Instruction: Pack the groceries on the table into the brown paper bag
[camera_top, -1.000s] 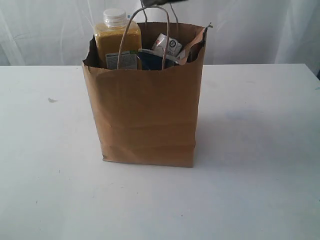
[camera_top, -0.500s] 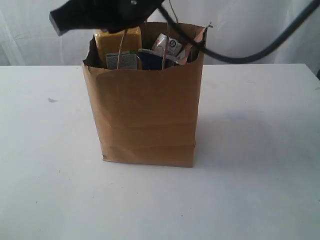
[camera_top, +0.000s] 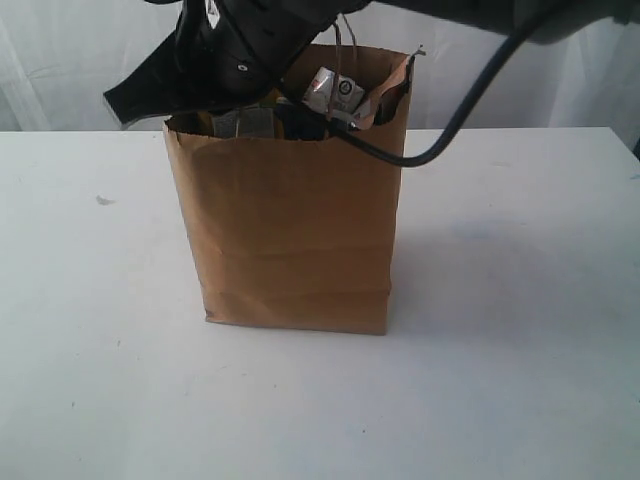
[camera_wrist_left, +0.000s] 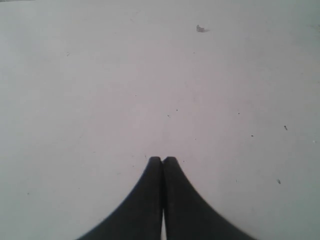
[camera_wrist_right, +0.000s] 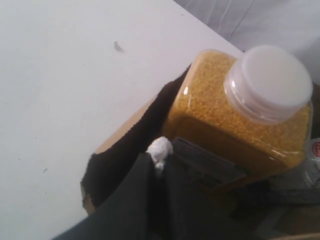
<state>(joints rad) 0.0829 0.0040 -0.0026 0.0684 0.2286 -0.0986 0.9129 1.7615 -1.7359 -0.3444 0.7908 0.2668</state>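
Where the right jaws meet, a white lump (camera_wrist_right: 160, 149) sits pinched.

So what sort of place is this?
Probably a robot test lab: a plain white table, a white curtain behind, and the right gripper holding a white lump over a brown paper bag.

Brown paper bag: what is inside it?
The yellow-grain bottle and a small carton stick up at the top; the right hand holds a white lump at the opening. Anything deeper is hidden.
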